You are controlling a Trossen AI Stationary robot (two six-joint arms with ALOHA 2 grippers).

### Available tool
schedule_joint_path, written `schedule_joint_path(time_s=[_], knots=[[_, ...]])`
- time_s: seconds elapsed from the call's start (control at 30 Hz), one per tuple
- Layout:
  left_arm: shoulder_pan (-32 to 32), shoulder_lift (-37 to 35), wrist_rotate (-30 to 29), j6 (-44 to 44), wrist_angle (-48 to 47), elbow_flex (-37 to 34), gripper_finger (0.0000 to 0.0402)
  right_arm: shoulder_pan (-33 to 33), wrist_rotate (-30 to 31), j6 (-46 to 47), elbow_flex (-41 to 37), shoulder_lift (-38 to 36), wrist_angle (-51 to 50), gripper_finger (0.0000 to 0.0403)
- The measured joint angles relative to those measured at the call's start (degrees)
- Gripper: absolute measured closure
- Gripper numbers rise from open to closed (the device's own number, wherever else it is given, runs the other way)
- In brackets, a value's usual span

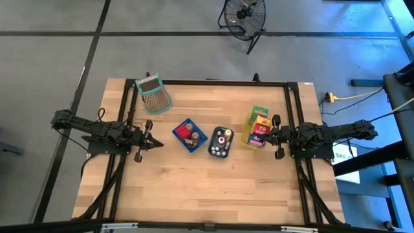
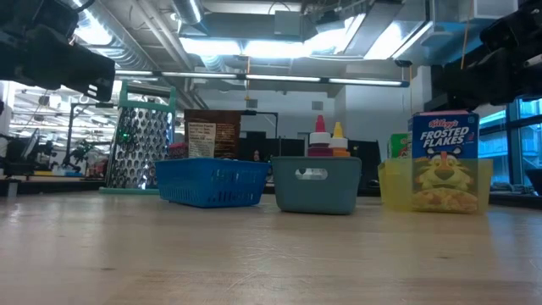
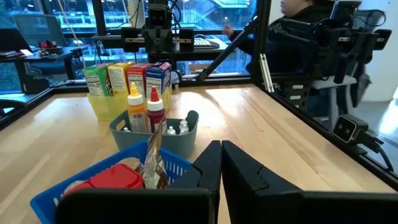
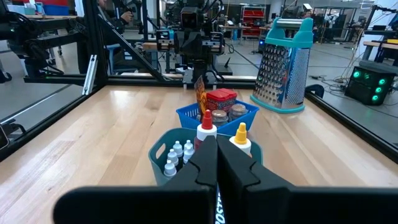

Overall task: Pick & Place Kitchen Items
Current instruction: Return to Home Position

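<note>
Groceries lie sorted near the middle of the table (image 1: 194, 194): a red-capped squeeze bottle (image 2: 320, 137) and a yellow-capped squeeze bottle (image 2: 339, 139) stand upright in the grey-teal bin (image 2: 315, 188) with a cluster of small white-capped bottles (image 4: 176, 152). A red-lidded tub (image 4: 221, 98), two round jars and a packet fill the blue basket (image 2: 212, 185) just beside it. The Frosted Flakes box (image 2: 444, 161) stands with other cartons in the yellow bin (image 2: 391, 188) on the far side. A metal grater (image 1: 154, 94) sits apart near the table's back edge. Nothing loose shows on the wood, so the sorting looks done and what remains is parking the arms. The left gripper (image 1: 155, 143) hovers near the blue basket, fingers drawn together and holding nothing. The right gripper (image 1: 270, 136) hangs just beside the yellow bin, fingers likewise pressed together and empty. To do the homing well, I would keep both pairs of fingers closed so there is less to snag. Each wrist should draw straight back toward its own side of the table before any folding or rotating. The right arm needs the most care, since the tall cartons rise above the yellow bin's rim and a sweeping elbow or wrist could tip them. Slow, level travel clear of the bins should leave every item where it stands.
</note>
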Motion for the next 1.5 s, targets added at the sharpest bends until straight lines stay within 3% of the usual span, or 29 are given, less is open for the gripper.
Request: schedule_joint_path(time_s=[1.5], knots=[[0.0,0.0,0.0,0.0,0.0,0.0,0.0395,0.0,0.0,0.0,0.0,0.0,0.0,0.0400]])
